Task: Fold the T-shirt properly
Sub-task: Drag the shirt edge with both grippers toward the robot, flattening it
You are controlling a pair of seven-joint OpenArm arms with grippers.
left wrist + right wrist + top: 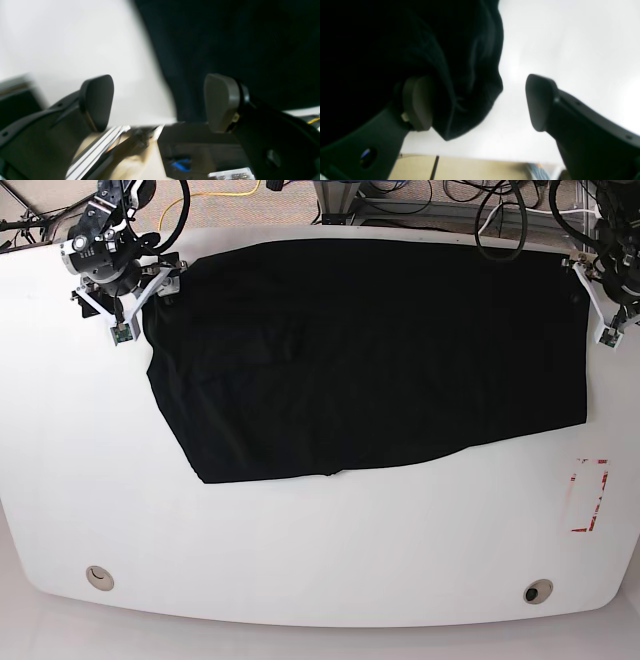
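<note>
T-shirt is laid flat on the white table, spread across the far half, black side up, no print seen in any view. Far edge runs close to the table's back edge; near hem runs diagonally, lower on the base view's left, rising toward the right. A few shallow creases are seen in the cloth left of centre.

Right gripper is moving at the shirt's far-left corner in base view. In the right wrist view its 2 fingers are spread wide apart, nothing clamped. 1 pad sits against or just over a bunched black corner of the cloth; the other pad is over bare table. Contact between pad and cloth cannot be confirmed, frame is blurred.

Left gripper is at the shirt's far-right corner in base view. In the left wrist view its 2 fingers are also wide apart, nothing held. 1 pad is over white table, the other over or beside the shirt's straight edge. That frame is motion-blurred; touching or not cannot be told.

Cables are seen behind the table's back edge. A red-and-white marker lies on the table near the right side, clear of the shirt. 2 round holes are seen near the front edge
</note>
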